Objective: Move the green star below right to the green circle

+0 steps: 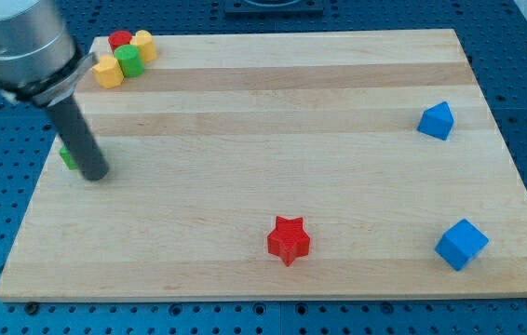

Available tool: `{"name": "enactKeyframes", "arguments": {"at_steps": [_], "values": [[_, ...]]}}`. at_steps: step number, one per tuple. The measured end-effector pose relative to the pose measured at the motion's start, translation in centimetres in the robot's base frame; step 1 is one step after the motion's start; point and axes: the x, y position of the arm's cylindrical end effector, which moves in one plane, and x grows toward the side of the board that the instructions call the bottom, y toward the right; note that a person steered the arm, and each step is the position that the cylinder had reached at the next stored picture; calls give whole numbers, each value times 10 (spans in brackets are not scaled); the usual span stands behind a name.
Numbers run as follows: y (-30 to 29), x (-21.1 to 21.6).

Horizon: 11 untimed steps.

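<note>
Dark rod's tip (95, 174) touches partly hidden green star block (66, 156) near wooden board's (273, 112) left edge; no gripper, nothing grasped.

Board (245, 121): pale wood, smooth, matt, visible grain bands. Red star (289, 239) and blue cube (461, 245): painted, smooth, slight sheen. Rod above my tip (94, 175): dark, matt. Arm housing (23, 42): grey, glossy.

Wide bare board (245, 140) between green circle (130, 61) cluster and red star (289, 239)
</note>
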Motion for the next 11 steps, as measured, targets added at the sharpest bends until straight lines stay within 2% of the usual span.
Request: {"name": "enactKeyframes", "arguments": {"at_steps": [1,5,6,7,8,9,10,11], "values": [[-27,2],[-16,-123],[-16,-95],[-4,-92],[0,-136],[4,-158],[2,-146],[10,-55]]}}
